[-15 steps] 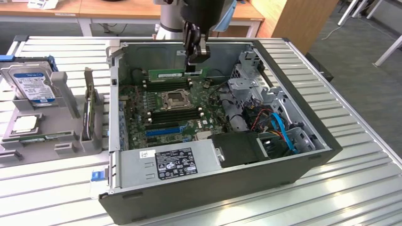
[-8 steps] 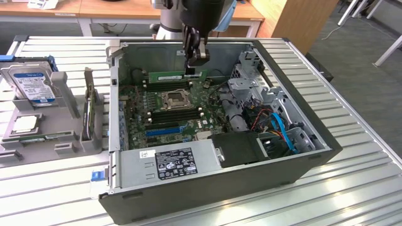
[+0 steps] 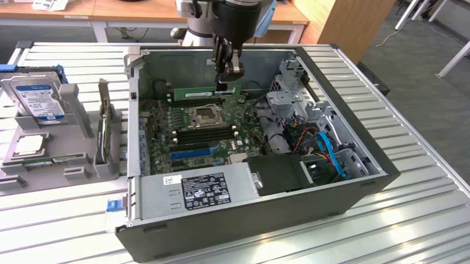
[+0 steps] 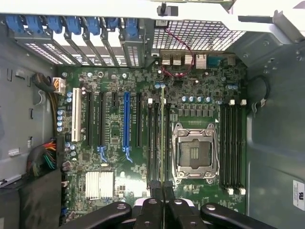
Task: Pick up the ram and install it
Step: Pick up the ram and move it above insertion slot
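The ram (image 3: 197,91) is a thin green stick, and my gripper (image 3: 224,82) is shut on its end toward the exterior view's right. It hangs level inside the open computer case (image 3: 345,137), above the near memory slots beside the CPU socket (image 3: 206,115). From the wrist camera the ram (image 4: 162,138) appears edge-on as a thin line running out from between the black fingertips (image 4: 155,190). It lies along the group of black memory slots (image 4: 153,143) next to the CPU socket (image 4: 195,152). I cannot tell whether it touches a slot.
A grey parts tray (image 3: 77,170) at the exterior view's left holds a hard drive (image 3: 37,99), an upright expansion card (image 3: 105,126) and a CPU (image 3: 29,144). In the case are the power supply (image 3: 198,190), a drive cage (image 3: 294,104), cables (image 3: 327,151) and a blue slot (image 4: 126,119).
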{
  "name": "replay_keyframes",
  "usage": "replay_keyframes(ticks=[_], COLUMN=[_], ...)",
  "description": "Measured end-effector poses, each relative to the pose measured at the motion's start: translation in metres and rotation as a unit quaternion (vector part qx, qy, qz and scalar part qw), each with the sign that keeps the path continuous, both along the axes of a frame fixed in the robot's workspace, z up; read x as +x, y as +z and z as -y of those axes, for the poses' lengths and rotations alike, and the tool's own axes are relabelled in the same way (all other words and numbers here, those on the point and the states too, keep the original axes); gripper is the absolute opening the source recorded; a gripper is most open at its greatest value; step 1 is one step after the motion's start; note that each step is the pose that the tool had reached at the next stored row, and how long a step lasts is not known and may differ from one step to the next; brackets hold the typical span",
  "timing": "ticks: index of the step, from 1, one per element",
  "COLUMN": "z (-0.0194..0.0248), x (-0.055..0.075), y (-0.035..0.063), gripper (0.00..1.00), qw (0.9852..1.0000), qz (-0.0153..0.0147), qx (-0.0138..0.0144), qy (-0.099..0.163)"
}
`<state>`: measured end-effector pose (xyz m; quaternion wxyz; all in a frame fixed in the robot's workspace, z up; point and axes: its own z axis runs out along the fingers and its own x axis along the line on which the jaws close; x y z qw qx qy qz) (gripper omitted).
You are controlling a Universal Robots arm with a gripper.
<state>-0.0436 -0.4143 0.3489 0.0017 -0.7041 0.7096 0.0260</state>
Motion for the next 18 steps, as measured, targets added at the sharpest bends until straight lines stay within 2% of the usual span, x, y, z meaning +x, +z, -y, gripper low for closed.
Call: replay_keyframes(ticks=[11, 18], z=[0.0000, 0.0000], x=[0.000, 0.000], y=[-0.0111, -0.0127], gripper=[0.12, 0.12], qw=[1.0000, 1.0000], qz=[0.0000, 0.0001], qx=[0.0000, 0.0002], qy=[0.000, 0.000])
